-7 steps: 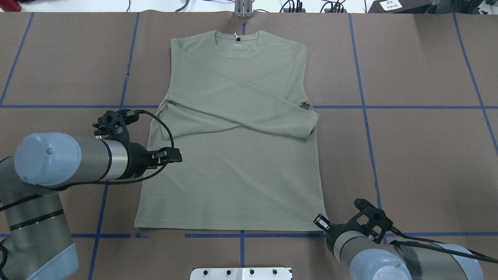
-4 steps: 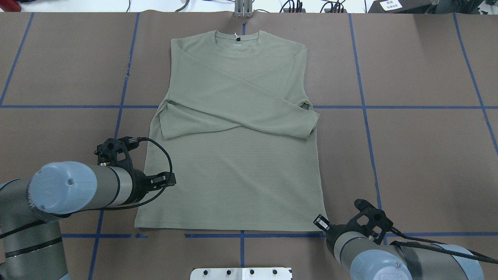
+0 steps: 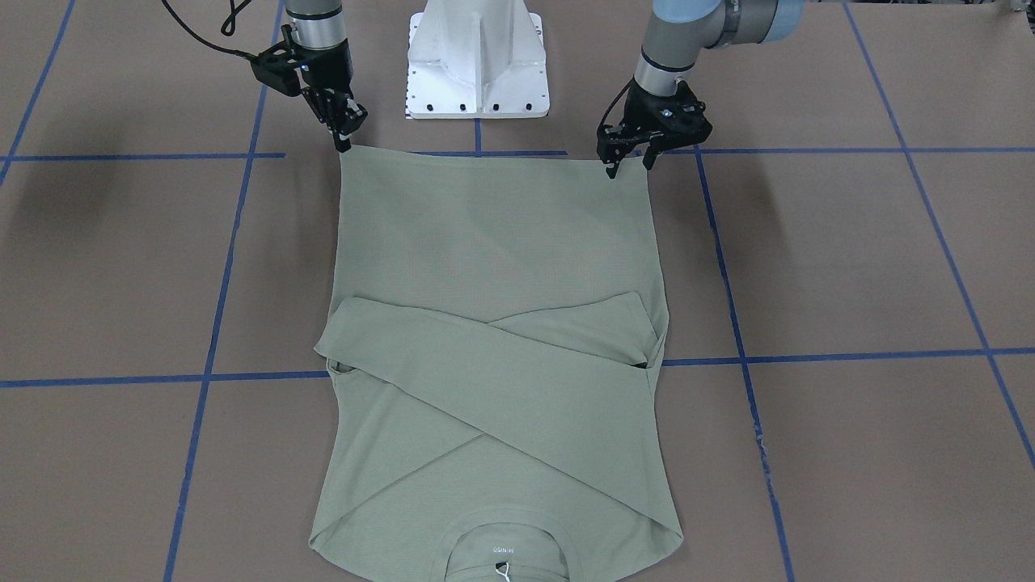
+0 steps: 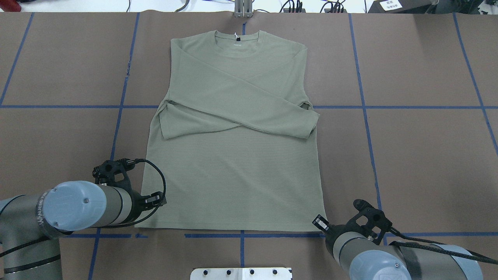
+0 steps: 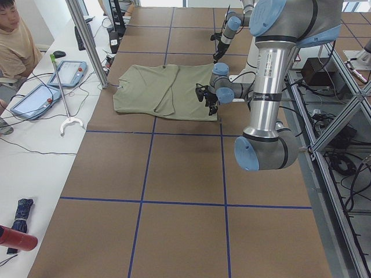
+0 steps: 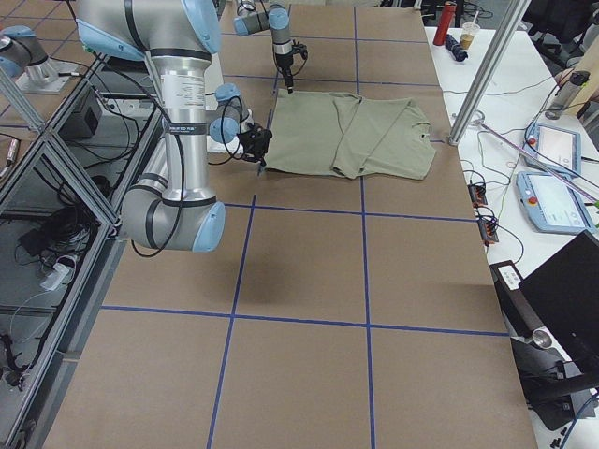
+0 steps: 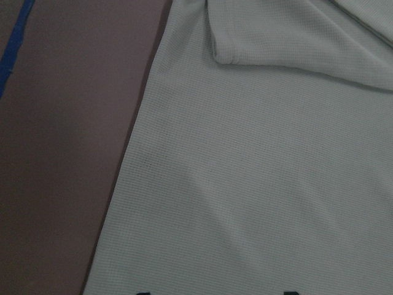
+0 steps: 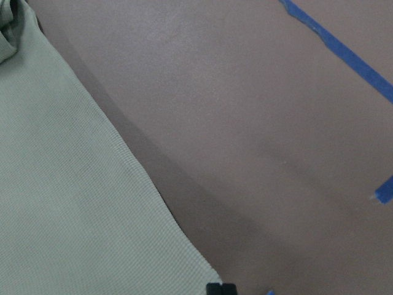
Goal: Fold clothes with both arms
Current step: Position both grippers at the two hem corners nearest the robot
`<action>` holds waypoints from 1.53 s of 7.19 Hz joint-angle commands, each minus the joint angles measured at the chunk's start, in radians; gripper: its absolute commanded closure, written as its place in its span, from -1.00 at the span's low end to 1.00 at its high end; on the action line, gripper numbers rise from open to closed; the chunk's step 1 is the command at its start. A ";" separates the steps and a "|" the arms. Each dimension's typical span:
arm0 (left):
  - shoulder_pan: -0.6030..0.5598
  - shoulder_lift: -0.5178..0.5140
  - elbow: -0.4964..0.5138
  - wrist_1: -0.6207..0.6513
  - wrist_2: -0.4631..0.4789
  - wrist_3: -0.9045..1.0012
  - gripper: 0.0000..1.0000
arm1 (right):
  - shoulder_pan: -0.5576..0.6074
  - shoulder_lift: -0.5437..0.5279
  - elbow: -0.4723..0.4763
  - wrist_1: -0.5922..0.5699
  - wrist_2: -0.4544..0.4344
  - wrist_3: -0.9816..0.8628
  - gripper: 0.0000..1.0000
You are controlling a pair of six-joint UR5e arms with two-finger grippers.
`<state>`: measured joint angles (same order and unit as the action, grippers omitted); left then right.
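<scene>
Shirt (image 4: 233,175) flat, left hand (image 3: 630,168) splayed frontally

We see the left arm (image 4: 113,204) and the right arm (image 4: 344,242) as silver-grey tubes with rounded light-blue joint caps (image 4: 74,204), each cap bearing a small screw (image 4: 86,200). On the grey ring beside the left cap runs what looks like dark lettering (image 4: 40,212), too small for us to read. Black cables (image 4: 162,186) run to black camera brackets (image 4: 113,169) at the wrists, and a black strap (image 4: 408,258) wraps the right arm. The left gripper (image 3: 629,166) and the right gripper (image 3: 344,139) are black and two-fingered. The white pedestal base (image 3: 477,56) carries a row of dark bolt heads (image 3: 477,107).
</scene>
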<state>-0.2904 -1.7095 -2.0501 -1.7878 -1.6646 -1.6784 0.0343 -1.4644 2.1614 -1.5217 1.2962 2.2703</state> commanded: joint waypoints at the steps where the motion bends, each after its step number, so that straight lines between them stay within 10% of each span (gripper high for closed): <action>1: 0.013 0.004 0.033 -0.001 -0.004 -0.009 -0.45 | -0.001 0.001 0.000 0.000 0.000 0.000 1.00; 6: 0.017 0.041 0.019 0.002 -0.080 -0.007 -0.32 | -0.002 -0.001 -0.003 -0.002 -0.002 0.000 1.00; 9: 0.022 0.039 0.014 0.002 -0.080 -0.011 0.82 | -0.004 -0.001 -0.005 -0.002 -0.002 0.000 1.00; 11: 0.022 0.041 0.005 0.002 -0.081 -0.011 1.00 | -0.002 0.001 -0.005 -0.002 -0.002 0.000 1.00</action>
<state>-0.2686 -1.6702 -2.0378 -1.7855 -1.7445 -1.6888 0.0315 -1.4647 2.1569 -1.5233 1.2947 2.2703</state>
